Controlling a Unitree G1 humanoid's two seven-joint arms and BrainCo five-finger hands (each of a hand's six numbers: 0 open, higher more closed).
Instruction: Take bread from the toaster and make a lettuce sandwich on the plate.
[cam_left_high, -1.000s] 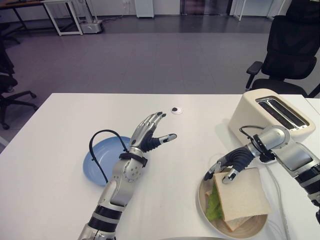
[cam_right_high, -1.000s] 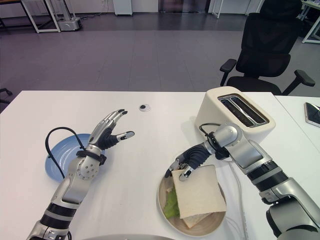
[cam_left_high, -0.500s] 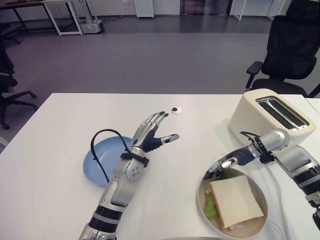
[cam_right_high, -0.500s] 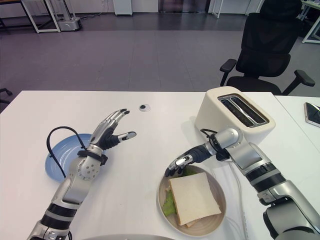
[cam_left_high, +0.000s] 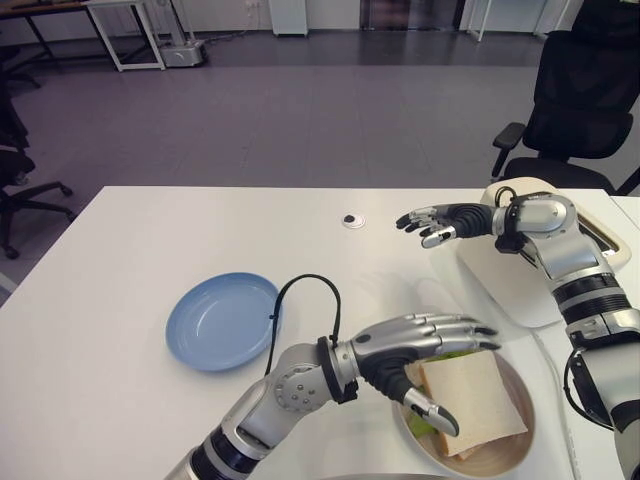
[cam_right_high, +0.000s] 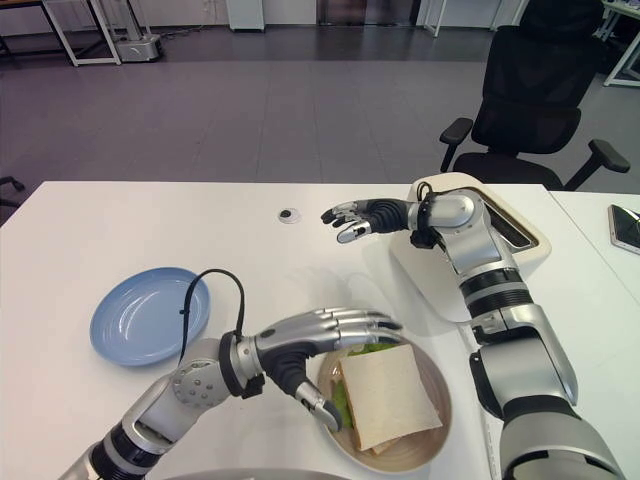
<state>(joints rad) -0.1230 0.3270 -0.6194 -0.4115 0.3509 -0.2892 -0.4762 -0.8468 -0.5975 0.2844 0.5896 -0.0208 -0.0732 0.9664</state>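
Square white bread (cam_left_high: 473, 400) lies flat over lettuce (cam_right_high: 341, 402) on the plate (cam_left_high: 505, 457); left hand (cam_left_high: 415, 347) splayed empty above its edge, right hand (cam_left_high: 441, 218) likewise empty

left robot hand (cam_left_high: 415, 348) low — spread open, right robot hand (cam_left_high: 438, 220) raised, seemingly open

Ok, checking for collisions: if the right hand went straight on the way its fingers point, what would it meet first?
Likely nothing: the right hand points toward the robot's left, apparently above the table; only the small round disc lies along that line, probably below it.
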